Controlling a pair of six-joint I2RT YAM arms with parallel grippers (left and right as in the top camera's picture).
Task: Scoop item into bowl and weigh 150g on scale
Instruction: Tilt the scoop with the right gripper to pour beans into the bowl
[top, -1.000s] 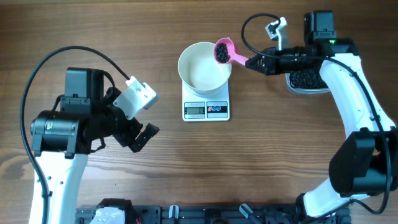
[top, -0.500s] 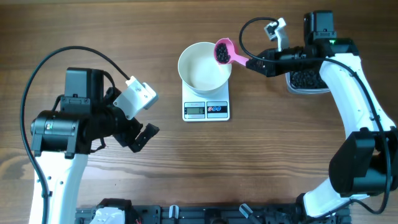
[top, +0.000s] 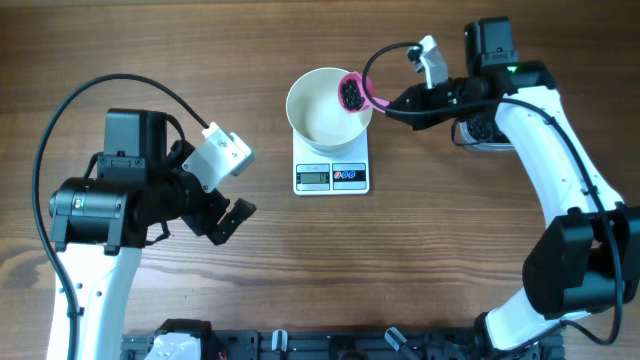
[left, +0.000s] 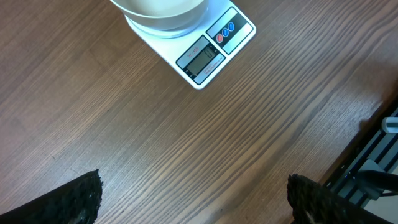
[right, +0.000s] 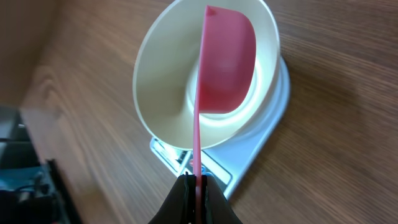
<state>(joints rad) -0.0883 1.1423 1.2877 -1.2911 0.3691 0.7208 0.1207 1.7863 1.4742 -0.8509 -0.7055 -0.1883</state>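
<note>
The white bowl (top: 322, 110) stands on the white scale (top: 332, 176) at the table's middle back. My right gripper (top: 398, 103) is shut on the handle of a pink scoop (top: 353, 91). The scoop is rolled on its side over the bowl's right rim, with black beans (top: 351, 93) in its cup. In the right wrist view the scoop (right: 227, 65) shows its back above the bowl (right: 163, 93) and scale (right: 264, 134), and its beans are hidden. My left gripper (top: 228, 222) hangs open and empty at the left, away from the scale (left: 210, 51) and bowl (left: 158, 11).
A clear tub of black beans (top: 471, 136) sits at the back right, mostly hidden under my right arm. A black rack (top: 330, 345) runs along the table's front edge.
My right arm has swung left and rolled its wrist. The scoop now stands tilted on its side further over the bowl's rim. The left arm has not moved.
</note>
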